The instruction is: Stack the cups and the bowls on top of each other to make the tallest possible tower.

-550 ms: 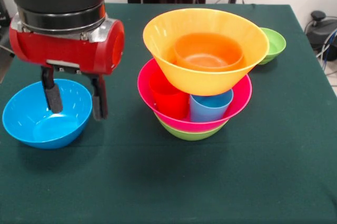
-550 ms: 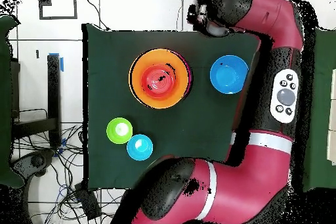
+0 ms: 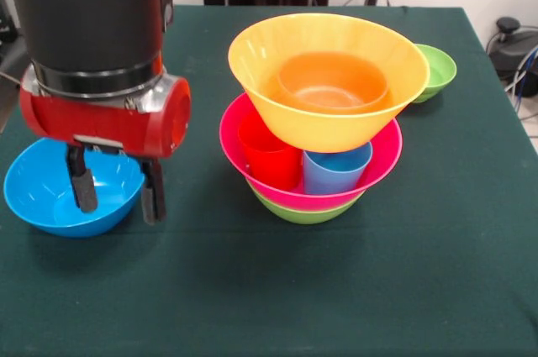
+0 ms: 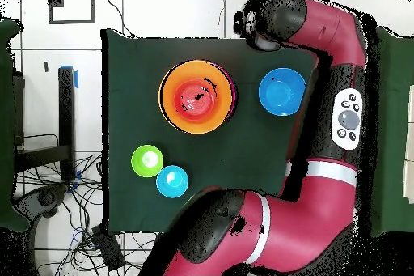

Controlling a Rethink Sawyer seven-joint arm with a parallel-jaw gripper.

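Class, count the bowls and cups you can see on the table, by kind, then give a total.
Bowls: 7 – yellow-orange, orange, pink, medium green, small green, medium blue, small blue
Cups: 2 – red, light blue
Total: 9

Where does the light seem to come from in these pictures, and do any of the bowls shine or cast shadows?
Front view: soft light from above; the blue bowl and the yellow-orange bowl show pale glossy highlights, and the tower drops a faint shadow on the green cloth. The gripper looks sharp, not blurred. Overhead view: flatter light, hardly any shadow, small glints inside the top bowl.
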